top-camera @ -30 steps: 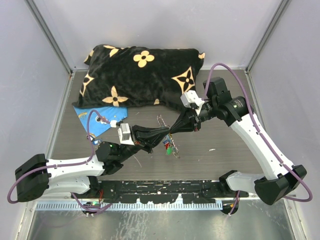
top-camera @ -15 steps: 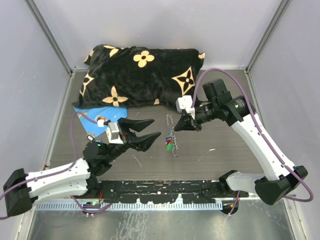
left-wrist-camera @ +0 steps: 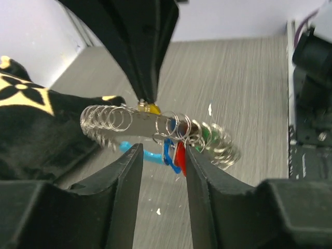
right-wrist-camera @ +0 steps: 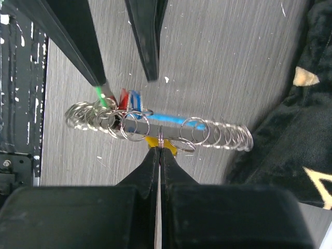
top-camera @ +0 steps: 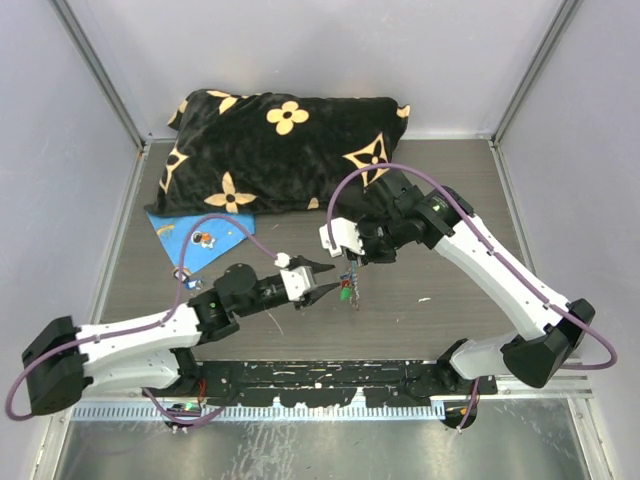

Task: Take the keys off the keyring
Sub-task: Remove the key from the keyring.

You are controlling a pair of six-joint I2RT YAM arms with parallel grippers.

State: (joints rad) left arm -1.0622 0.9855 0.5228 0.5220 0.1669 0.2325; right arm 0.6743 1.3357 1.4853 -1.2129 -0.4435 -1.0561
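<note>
I have the keyring (right-wrist-camera: 155, 127) near the middle of the table (top-camera: 450, 270), just in front of the pillow (top-camera: 280, 150), and it reads as a loose coil of thin wire loops with 1 light-blue curved stretch. The right gripper (right-wrist-camera: 158, 150) has its fingers pressed together on 1 loop at the middle of the coil, beside a small yellow piece; the ring is lifted off the table. The left gripper (left-wrist-camera: 162, 150) has its fingers apart, 1 on each side of the red and blue keys (left-wrist-camera: 174, 153), not touching them as far as I can see. I judge the whole bunch to be very light, floppy and slippery: bare metal that will swing and rotate around the pinch. The keys are tiny, so I would take 1 by its coloured head, close to the wire. The tabletop is grey wood-grain with white flecks, flat and hard. A blue sheet (top-camera: 200, 235) lies well to the left, and pale walls (top-camera: 300, 50) close in the sides, leaving fair room.
</note>
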